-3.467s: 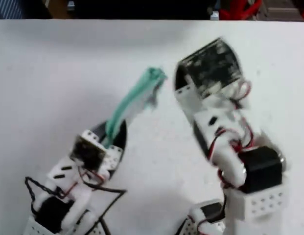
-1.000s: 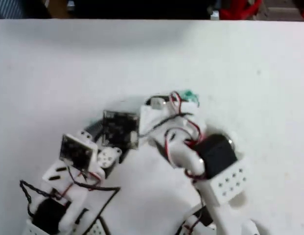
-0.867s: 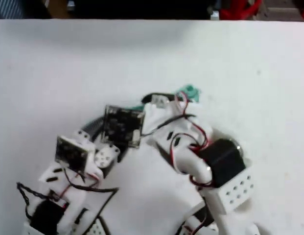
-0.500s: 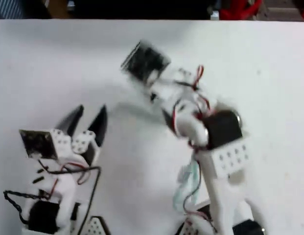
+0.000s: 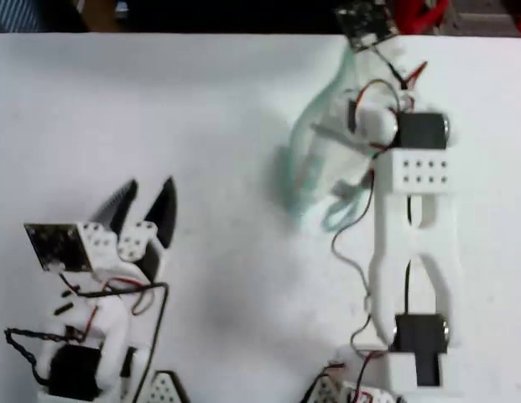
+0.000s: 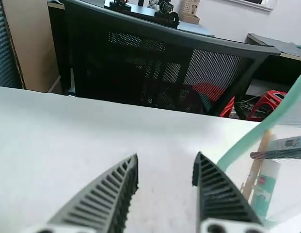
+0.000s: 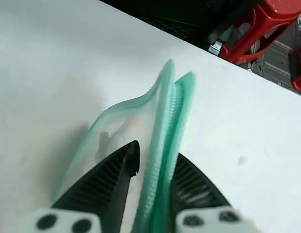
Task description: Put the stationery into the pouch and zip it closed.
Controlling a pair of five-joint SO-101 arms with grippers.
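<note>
The right gripper (image 7: 157,170) is pinching the pouch (image 7: 118,124) right now. Its two dark ribbed fingers are sitting narrow on either side of the green zipper edge (image 7: 165,111), with the strip running up between them. From the high view, the right arm is stretching straight out toward the far side of the table (image 5: 159,101). The clear, green-trimmed pouch (image 5: 315,151) is hanging from its end, sagging back over the right half of the table and throwing a soft shadow on the white top. I can't tell whether its lower end is touching the surface. Stationery is showing through the plastic in the left wrist view: a wooden pencil (image 6: 257,165), a dark pen (image 6: 281,154) lying across it, and a white tube with a green band (image 6: 266,179). The zipper lips are looking slightly parted near the grip, though how far along it is shut I can't say. Over on the near left, the left gripper (image 5: 143,201) is sitting well apart from the pouch. Its black fingers are spread wide and holding nothing, pointing out across bare tabletop. Beyond the far edge, a black mesh chair (image 6: 155,73) and a red stool (image 7: 266,24) are standing in the room.
</note>
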